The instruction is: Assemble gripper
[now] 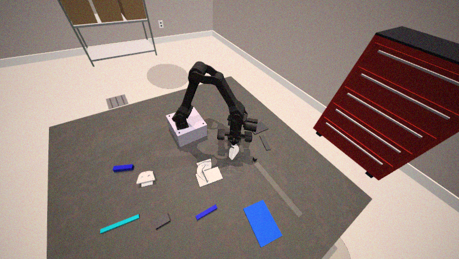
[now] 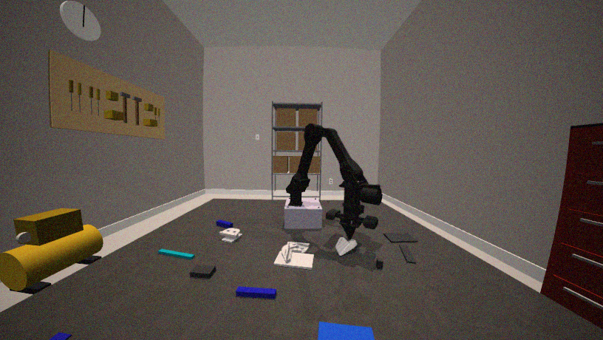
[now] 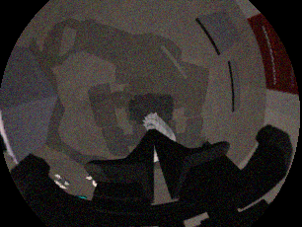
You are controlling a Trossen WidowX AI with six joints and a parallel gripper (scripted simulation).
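Has the black gripper (image 1: 234,143) (image 2: 349,236) (image 3: 151,132) closed, tips together, clamped on nothing; reaches the tilted white toothed jaw (image 1: 234,152) (image 2: 346,246) (image 3: 162,127) with those tips, contact hard to tell; shows the gripper base (image 1: 214,174) (image 2: 300,260) nearby, carrying another jaw (image 1: 201,173) (image 2: 287,253); shows the housing plate (image 1: 146,177) (image 2: 230,231) well apart.

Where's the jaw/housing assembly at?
One jaw looks to be on the gripper base already. The loose jaw is off it, right at the tips of the closed gripper, not gripped. Left: seat and mesh that jaw, then fit the housing plate, which lies apart on the mat, and back off.
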